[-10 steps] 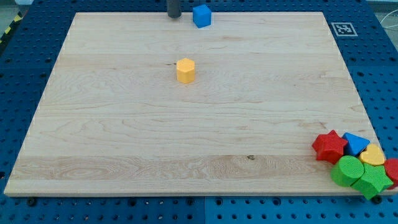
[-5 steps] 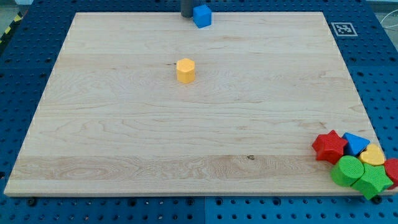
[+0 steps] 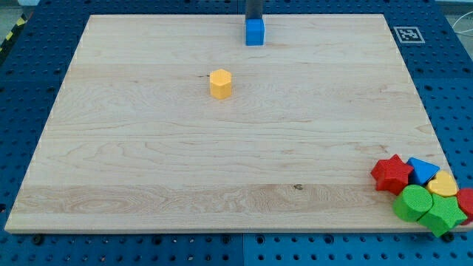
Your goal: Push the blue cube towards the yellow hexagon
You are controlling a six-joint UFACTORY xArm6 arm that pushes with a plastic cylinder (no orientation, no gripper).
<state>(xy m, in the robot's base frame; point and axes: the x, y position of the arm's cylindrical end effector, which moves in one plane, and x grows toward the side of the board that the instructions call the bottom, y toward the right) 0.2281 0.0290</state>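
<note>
The blue cube (image 3: 255, 32) sits near the view's top edge of the wooden board, a little right of centre. My tip (image 3: 253, 18) stands directly behind it, at the view's top, touching or nearly touching its far face. The yellow hexagon (image 3: 220, 83) stands below and to the left of the cube, well apart from it.
A cluster of blocks lies at the board's bottom right corner: a red star (image 3: 392, 174), a blue block (image 3: 423, 170), a yellow heart (image 3: 444, 185), a green cylinder (image 3: 412, 202), a green star (image 3: 442, 214) and a red block (image 3: 467, 200). A marker tag (image 3: 407, 34) is at the top right.
My tip moved right along the top edge, from left of the blue cube to directly behind it. The cube shifted right and slightly down and turned square to the view.
</note>
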